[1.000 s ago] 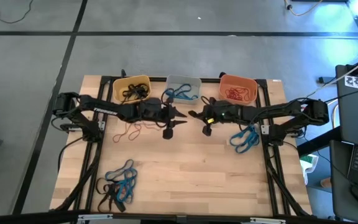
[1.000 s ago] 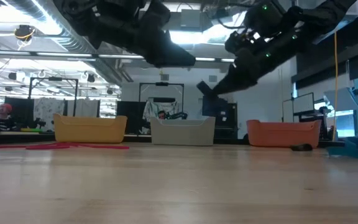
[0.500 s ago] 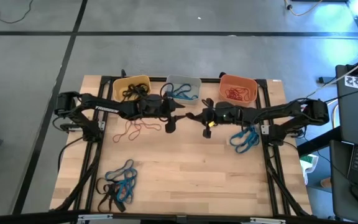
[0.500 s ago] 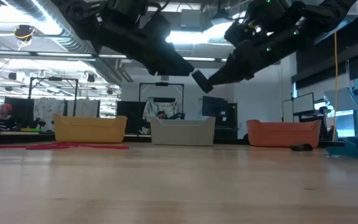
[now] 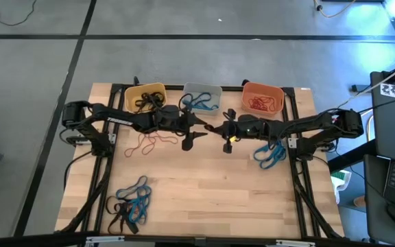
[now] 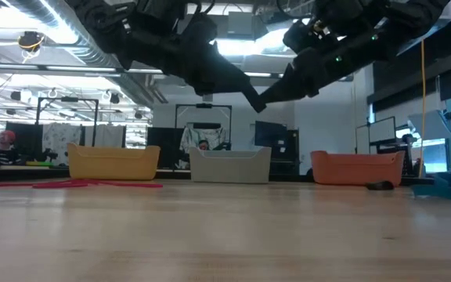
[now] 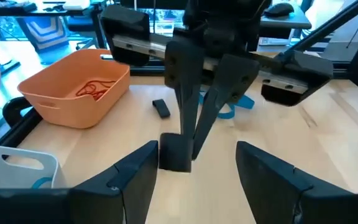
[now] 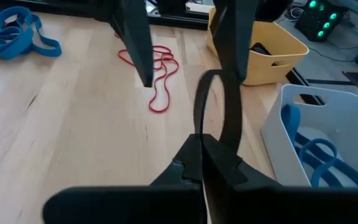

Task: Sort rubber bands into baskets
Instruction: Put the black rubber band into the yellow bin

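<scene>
from above: three baskets lined along the far edge of the table [image 5: 204, 199], yellow basket [image 5: 145, 97] with black bands inside, grey basket [image 5: 202, 97] with blue ones, orange basket [image 5: 262, 98] with red ones. left gripper [image 5: 196, 129] and right gripper [image 5: 219, 128] meeting nose to nose in front of the grey basket, above the wood. loose red bands [image 5: 147, 142] lying under the left arm, a blue heap [image 5: 271, 153] under the right arm, a mixed blue-and-black heap [image 5: 130, 203] near the front left corner.

from table height: both grippers up high, tips almost touching above the grey basket [image 6: 230, 165]; yellow basket [image 6: 113, 162] to one side, orange basket [image 6: 357, 167] to the other, red bands [image 6: 77, 185] flat on the wood.

from the left wrist: own fingers [image 7: 133, 176] spread wide apart, right gripper [image 7: 194, 134] straight ahead between them, pinched together on a black band [image 7: 175, 153]. orange basket [image 7: 79, 87] beyond, red bands inside it.

from the right wrist: fingers pressed tight, clamped on the black band [image 8: 215, 107], loop standing up from the tips. left gripper fingers [image 8: 137, 43] splayed either side of it. red bands [image 8: 158, 78] on the wood, yellow basket [image 8: 266, 50] and grey basket [image 8: 316, 143] close by.
</scene>
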